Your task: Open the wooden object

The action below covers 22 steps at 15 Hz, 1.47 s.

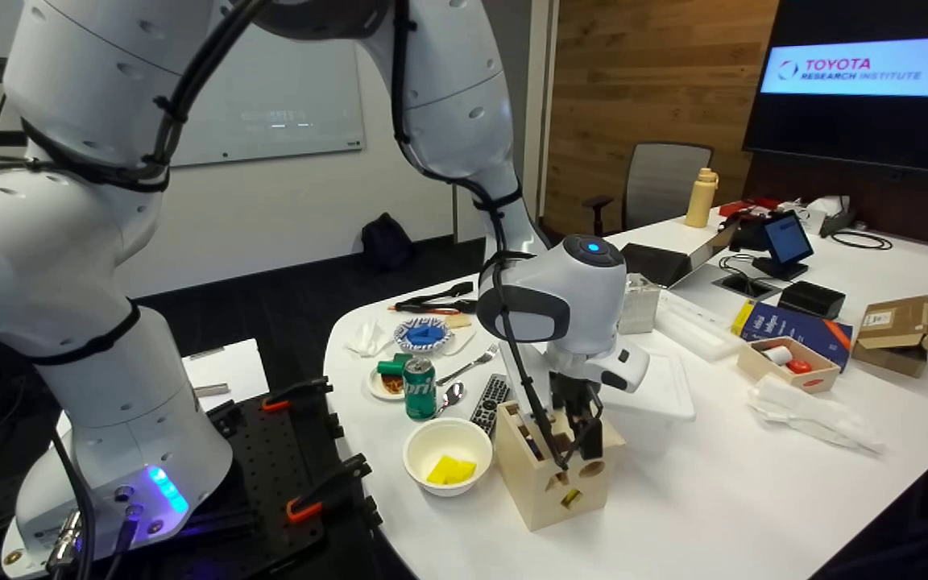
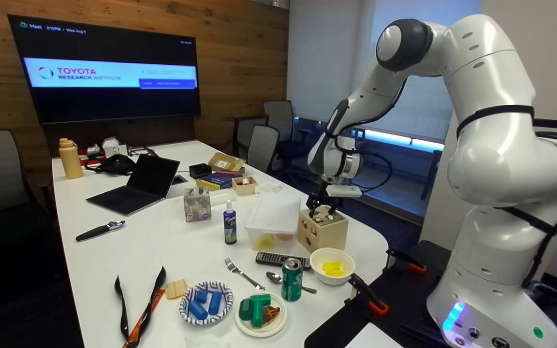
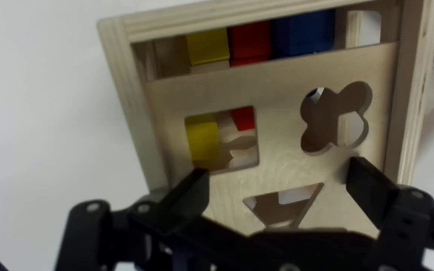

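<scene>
Over wooden box (image 2: 331, 235), end effector (image 3: 279, 175) jaws wide apart; wall screen (image 2: 109, 72) reads "TOYOTA RESEARCH INSTITUTE".

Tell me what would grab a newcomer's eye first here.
Probably the white arm, bent over the table with its open gripper at the top of the wooden box. Next, the lit screen on the wood-panelled wall. In the wrist view, bright blocks show inside the box.

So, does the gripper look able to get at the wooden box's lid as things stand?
Probably yes: the gripper is open, its fingers apart over the lid, and nothing visible blocks the way. Whether they touch it, I cannot tell.
</scene>
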Each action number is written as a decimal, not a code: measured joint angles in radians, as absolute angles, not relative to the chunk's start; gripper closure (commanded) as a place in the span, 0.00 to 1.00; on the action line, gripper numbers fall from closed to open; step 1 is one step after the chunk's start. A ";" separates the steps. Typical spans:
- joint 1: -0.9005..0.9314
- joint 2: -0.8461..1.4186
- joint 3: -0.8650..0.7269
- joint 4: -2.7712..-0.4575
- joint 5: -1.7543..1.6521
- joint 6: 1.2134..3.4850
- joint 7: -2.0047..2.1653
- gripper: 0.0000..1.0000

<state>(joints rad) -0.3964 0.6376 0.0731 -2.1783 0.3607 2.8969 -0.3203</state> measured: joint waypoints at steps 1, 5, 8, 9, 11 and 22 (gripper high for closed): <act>-0.396 0.640 0.074 -2.175 0.356 2.900 -0.312 0.00; -0.395 0.651 0.075 -2.156 0.336 2.902 -0.294 0.00; -0.393 0.658 0.075 -2.144 0.317 2.910 -0.272 0.00; -0.391 0.661 0.075 -2.140 0.312 2.916 -0.267 0.00; -0.387 0.668 0.075 -2.133 0.303 2.933 -0.264 0.00; -0.365 0.696 0.072 -2.125 0.235 3.064 -0.177 0.00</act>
<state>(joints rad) -0.3653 0.6963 0.0721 -2.1247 0.2354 3.0636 -0.1771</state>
